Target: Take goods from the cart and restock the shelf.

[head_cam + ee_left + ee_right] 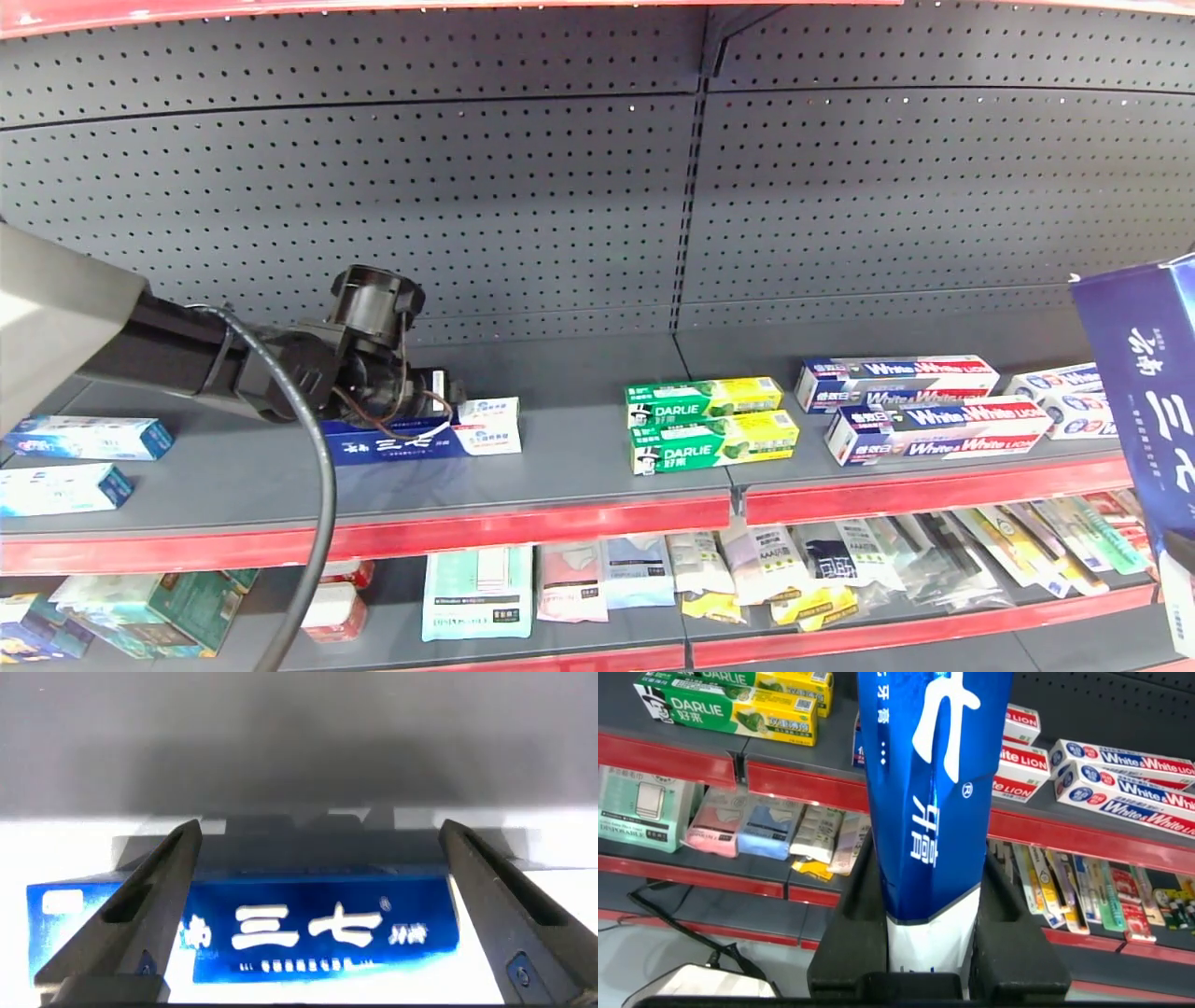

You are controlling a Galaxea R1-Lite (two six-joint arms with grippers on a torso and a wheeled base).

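Blue toothpaste box point(415, 437) lies flat on the grey shelf point(579, 471), left of centre, long side parallel to the red front edge point(523, 518); its white end faces the shelf centre. Left gripper point(439, 390) sits directly over this box with jaws spread wide; in the left wrist view the two fingers point(154, 905) stand apart at either side of the box's printed face point(318, 929), so the tool is released; contact with the box cannot be confirmed.

Second blue toothpaste box point(1144, 383) stands upright at the right end of the shelf, forward of its front edge; right gripper point(929, 910) is clenched on its lower, white end, with the blue body point(924, 775) rising above the fingers.

Two green toothpaste boxes point(714, 427) lie side by side right of shelf centre; white-and-blue toothpaste boxes point(934, 415) lie further toward the right end; two light-blue boxes point(84, 437) lie at the left end.

Perforated back panel point(560, 187) rises behind the shelf; the lower shelf point(597, 644) carries flat packets point(747, 560).
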